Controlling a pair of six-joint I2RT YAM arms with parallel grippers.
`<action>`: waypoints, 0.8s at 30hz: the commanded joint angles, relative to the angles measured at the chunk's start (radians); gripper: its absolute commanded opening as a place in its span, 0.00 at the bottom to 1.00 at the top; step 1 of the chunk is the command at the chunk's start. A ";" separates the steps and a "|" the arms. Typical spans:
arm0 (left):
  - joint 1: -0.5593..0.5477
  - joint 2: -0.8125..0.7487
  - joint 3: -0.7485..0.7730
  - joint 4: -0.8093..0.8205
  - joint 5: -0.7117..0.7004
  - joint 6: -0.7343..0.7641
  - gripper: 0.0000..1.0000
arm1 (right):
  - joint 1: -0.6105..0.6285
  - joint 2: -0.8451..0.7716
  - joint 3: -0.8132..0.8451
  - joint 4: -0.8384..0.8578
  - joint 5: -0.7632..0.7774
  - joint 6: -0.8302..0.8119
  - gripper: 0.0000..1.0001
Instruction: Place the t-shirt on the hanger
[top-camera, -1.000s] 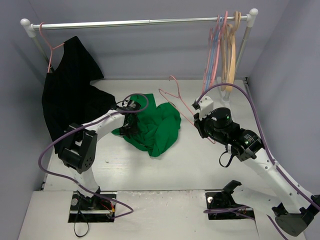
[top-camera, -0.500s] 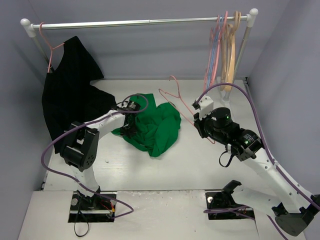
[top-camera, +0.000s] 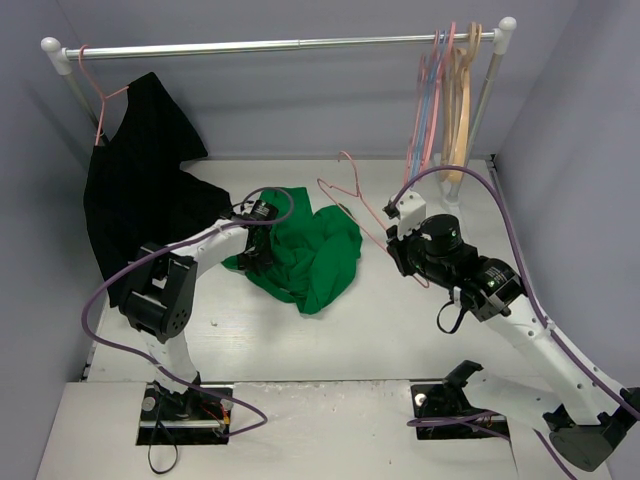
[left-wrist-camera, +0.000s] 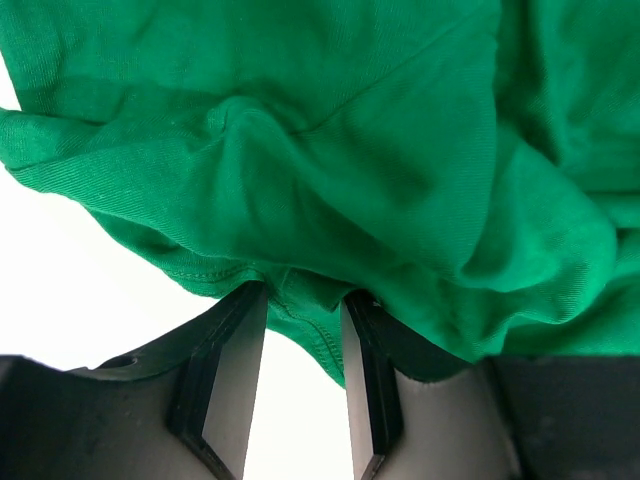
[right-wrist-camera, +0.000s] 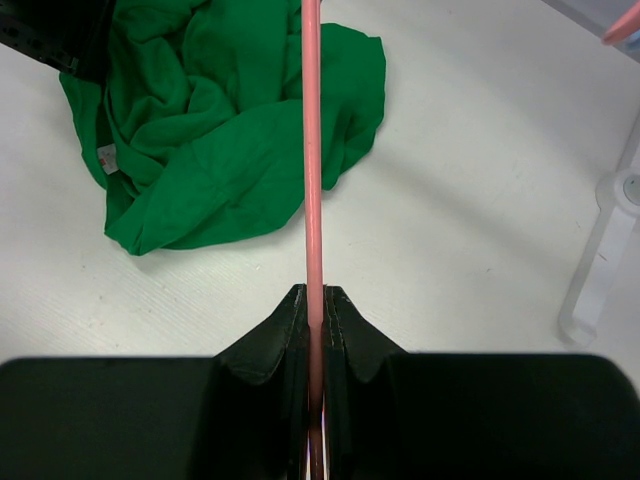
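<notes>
T-shirt (top-camera: 312, 255) lies crumpled in a soft, bright green heap at the middle of the white desk (top-camera: 390, 325). Its fine knit is folded into rounded ridges, with a stitched hem along the near-left edge. The left fingers (left-wrist-camera: 232, 372), flat black pads, stand partly apart at that hem. A fold of cloth sits between their tips and bare desk shows in the gap behind.

The right fingers (right-wrist-camera: 275, 350) are closed tight on the hanger (right-wrist-camera: 312, 150), a thin, smooth pink wire running straight out from them. Seen from above, its triangle and curved hook stand tilted just right of the heap.

Bare desk lies in front of the heap and between the two arms. At the back runs a shiny metal rail (top-camera: 280, 45). A black garment (top-camera: 140, 190) hangs at its left end and drapes down beside the left arm. Tan wooden hangers (top-camera: 462, 100) and thin blue ones hang bunched at its right end.
</notes>
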 joint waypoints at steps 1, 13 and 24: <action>0.008 -0.045 0.022 0.026 0.001 -0.018 0.35 | 0.001 0.012 0.014 0.076 -0.006 0.014 0.00; 0.009 -0.022 0.027 0.011 -0.039 -0.018 0.22 | -0.001 0.015 0.009 0.078 -0.010 0.017 0.00; 0.037 -0.118 0.114 -0.063 -0.067 0.101 0.00 | -0.001 -0.005 0.026 0.036 -0.230 0.004 0.00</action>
